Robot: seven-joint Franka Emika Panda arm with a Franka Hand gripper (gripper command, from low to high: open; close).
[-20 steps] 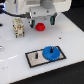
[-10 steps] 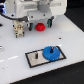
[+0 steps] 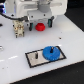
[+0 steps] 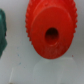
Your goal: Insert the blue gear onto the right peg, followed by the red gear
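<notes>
The blue gear (image 3: pixel 51 52) lies flat on the grey plate (image 3: pixel 35 59), on its half toward the exterior view's right. The red gear (image 3: pixel 40 25) rests on the white table (image 3: pixel 70 37), just under the gripper (image 3: pixel 38 22). The jaws are wide open, and they do not hold it yet.

You are looking at a white tabletop (image 3: pixel 15 55) with open room on the exterior view's left of the grey plate (image 3: pixel 36 60) and between that plate and the arm. The blue gear (image 3: pixel 51 52) is sitting over the plate's end on the exterior view's right, so an approach from above there is meeting it first. A thin peg (image 3: pixel 37 54) is standing free beside it. The claw (image 3: pixel 41 23) is hanging just above the red gear (image 3: pixel 40 26), with bare tabletop lying around the gear's rim in the wrist view.
</notes>
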